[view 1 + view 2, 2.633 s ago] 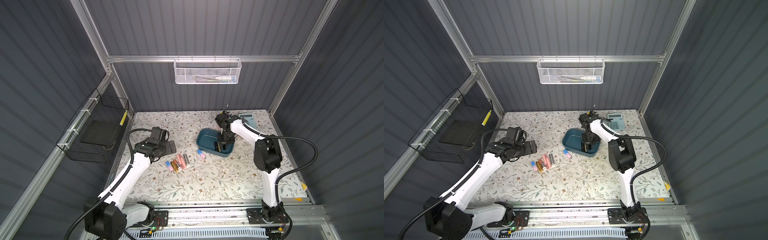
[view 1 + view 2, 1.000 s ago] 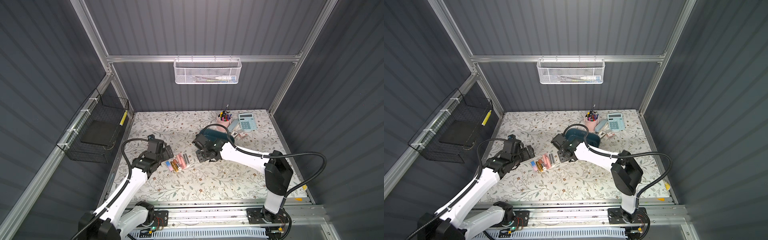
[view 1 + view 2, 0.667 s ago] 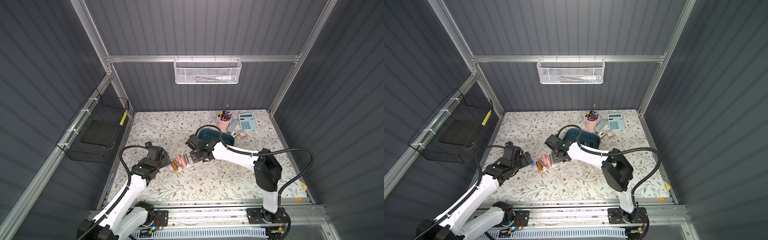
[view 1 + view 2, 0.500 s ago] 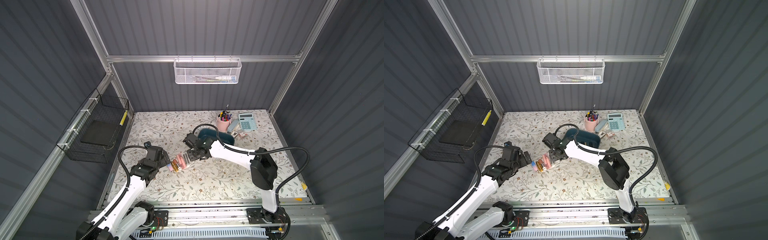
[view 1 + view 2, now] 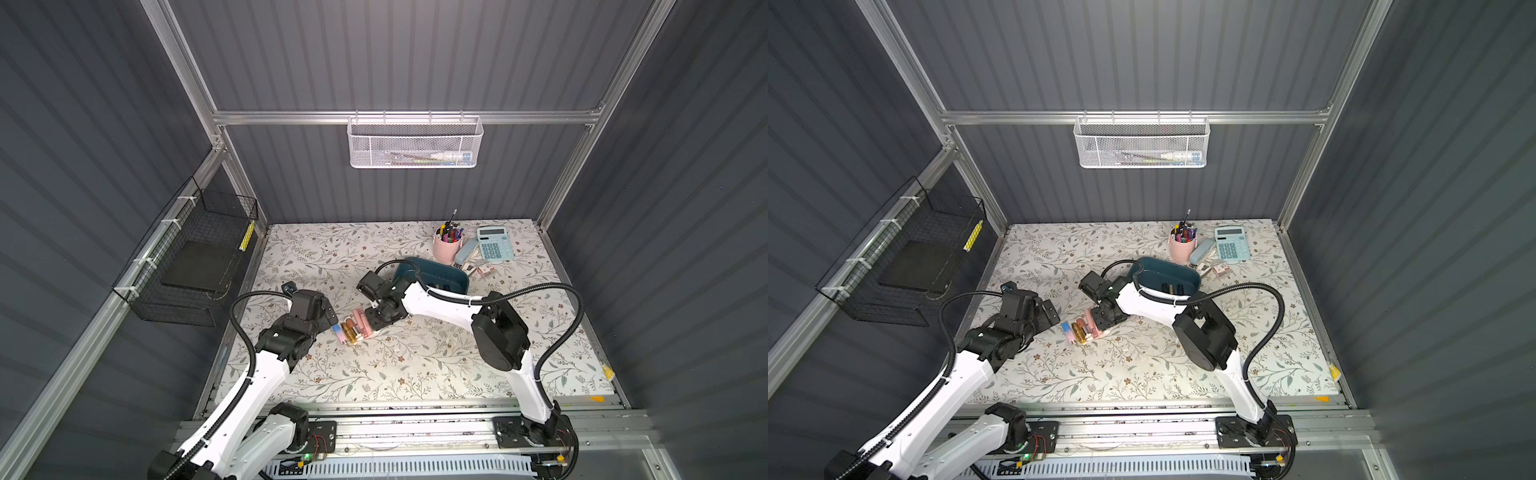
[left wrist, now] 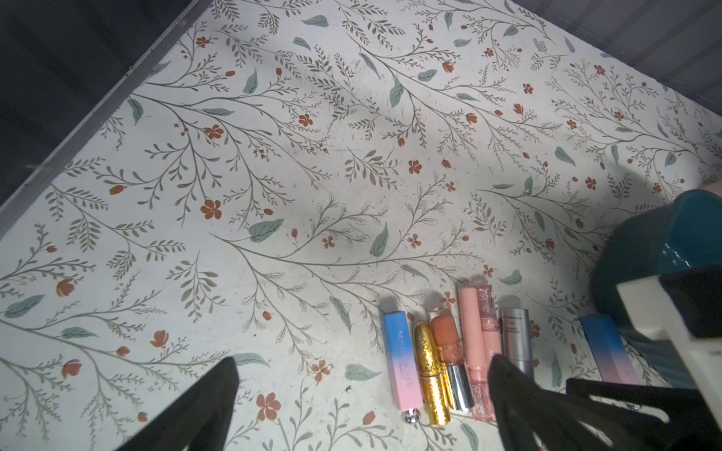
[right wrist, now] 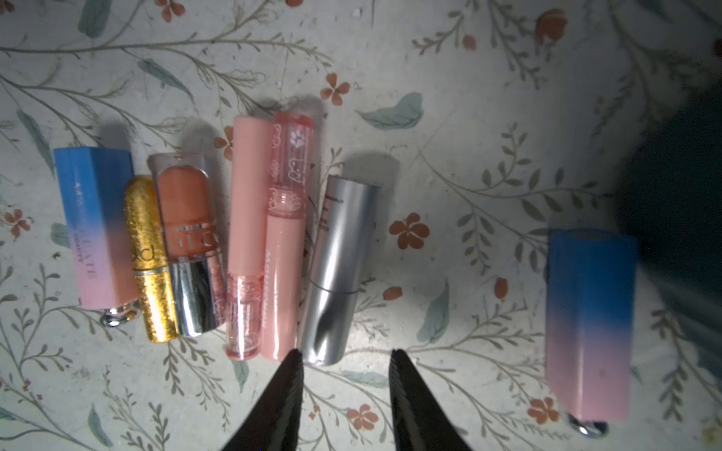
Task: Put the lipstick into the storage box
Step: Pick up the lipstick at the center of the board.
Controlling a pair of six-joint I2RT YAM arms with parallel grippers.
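Several lipsticks (image 5: 353, 328) lie side by side on the floral table, left of the dark teal storage box (image 5: 432, 278). In the right wrist view the row ends with a silver lipstick (image 7: 340, 269), and a blue-to-pink one (image 7: 590, 320) lies apart, closer to the box. My right gripper (image 7: 345, 353) hangs low over the row's box-side end, open by a narrow gap with nothing in it. Its fingertips stop just short of the silver tube's end. My left gripper (image 6: 361, 363) stands wide open and empty at the row's other end, by another blue-to-pink lipstick (image 6: 400, 363). Dark items lie in the box.
A pink pen cup (image 5: 446, 249), a pale blue calculator (image 5: 492, 243) and small items stand behind the box. A white mesh basket (image 5: 413, 143) hangs on the back wall. A black wire basket (image 5: 187, 266) hangs on the left wall.
My right arm has swung from over the storage box across to the lipstick row and lowered; its jaws have widened a little. My left arm has drawn back and settled by the row's left end.
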